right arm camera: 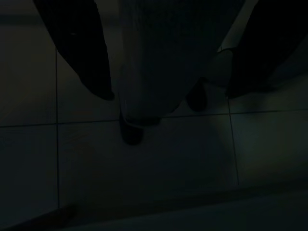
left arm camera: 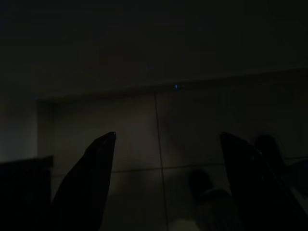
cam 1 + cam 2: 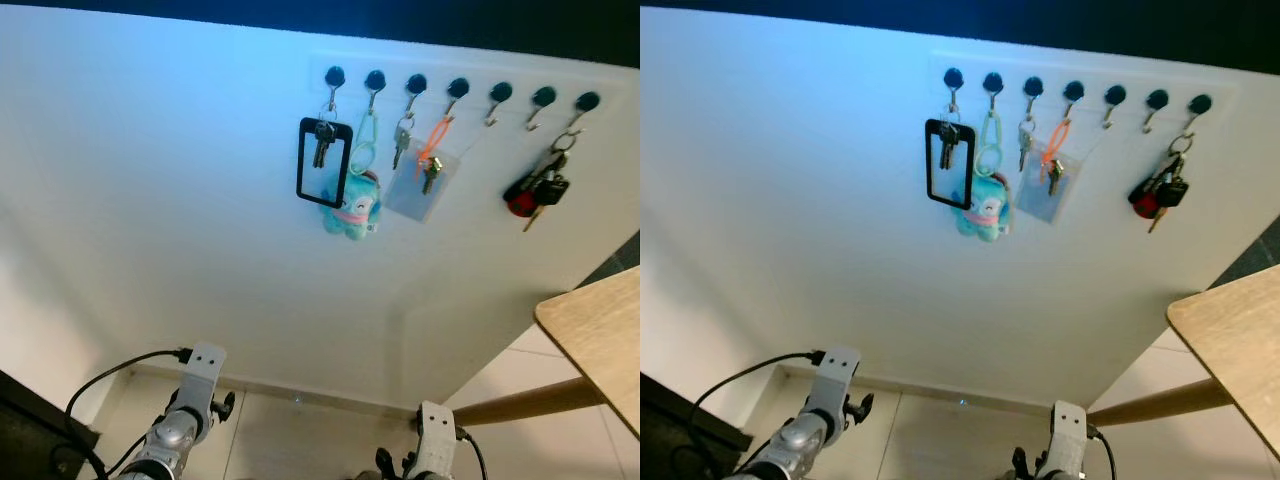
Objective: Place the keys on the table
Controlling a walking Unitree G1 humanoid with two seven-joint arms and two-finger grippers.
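In the dim left wrist view the left gripper (image 2: 166, 149) has its two black fingers (image 2: 94, 168) spread wide apart with nothing between them, above dark floor tiles. The right gripper (image 1: 168, 62) in its own dark view likewise shows its fingers (image 1: 79, 53) far apart and holding nothing, with tile joints crossing the floor beneath.

From the head camera, both silver arms hang low: the left arm (image 3: 185, 415) at about 7 o'clock in the picture, trailing a black cable, and the right arm (image 3: 432, 445) near 5 o'clock.

Up toward 1 o'clock, a row of black hooks (image 3: 458, 88) runs along the white wall (image 3: 150, 200). The first hook carries a set of keys (image 3: 322, 143) inside a black rectangular frame (image 3: 324, 163). The next carries a green clip with a turquoise plush toy (image 3: 352, 210). Beside it hang a single key (image 3: 400, 142) and an orange loop with a key (image 3: 430, 168) over a clear card sleeve (image 3: 420, 190). Farther along, near 2 o'clock, a bunch of keys with a red and black fob (image 3: 535, 192) hangs from the last hook.

At 4 o'clock the corner of a light wooden table (image 3: 600, 330) enters, with one wooden leg (image 3: 530, 402) slanting to the pale tiled floor (image 3: 300, 440). All the keys are on the wall, well apart from the table and both grippers.
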